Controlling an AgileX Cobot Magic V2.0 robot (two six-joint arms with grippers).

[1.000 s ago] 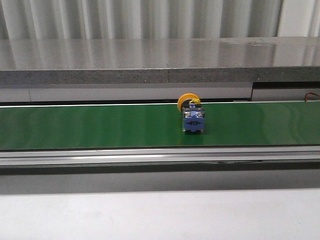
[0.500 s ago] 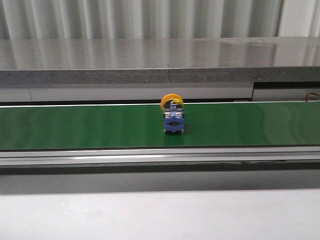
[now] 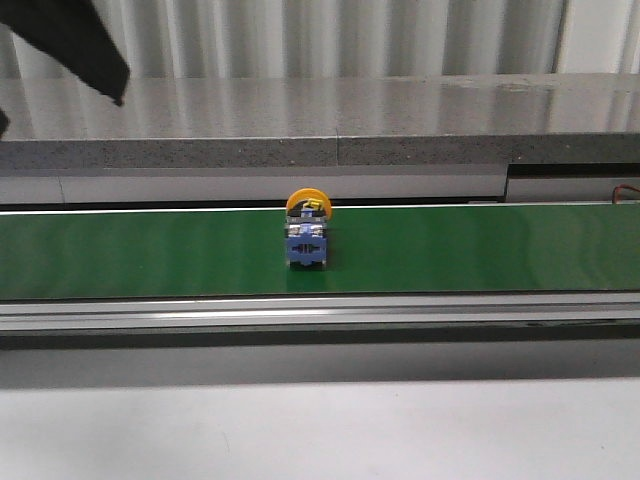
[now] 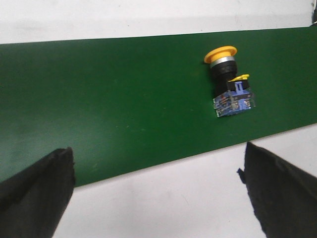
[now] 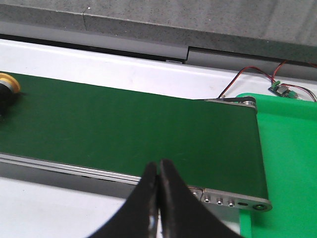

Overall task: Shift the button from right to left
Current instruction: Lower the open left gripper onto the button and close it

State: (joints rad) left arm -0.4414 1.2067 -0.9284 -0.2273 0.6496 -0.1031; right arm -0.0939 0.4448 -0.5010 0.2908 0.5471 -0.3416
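Note:
The button (image 3: 306, 236) lies on its side on the green conveyor belt (image 3: 150, 255), a little left of the middle, its yellow disc head facing away and its blue body toward me. In the left wrist view the button (image 4: 229, 88) lies on the belt well ahead of my left gripper (image 4: 157, 158), which is open and empty, above the white surface at the belt's edge. A dark part of the left arm (image 3: 95, 50) shows at the top left of the front view. My right gripper (image 5: 158, 166) is shut and empty near the belt's right end; the button's yellow head (image 5: 8, 84) shows far off.
A grey stone ledge (image 3: 320, 125) runs behind the belt and a metal rail (image 3: 320, 312) runs along its near side. A bright green tray (image 5: 290, 163) stands past the belt's right end, with a small wired circuit board (image 5: 280, 89) behind it.
The button has travelled left along the belt, from right of the middle to left of it. A dark part of the left arm has come into view at the top left.

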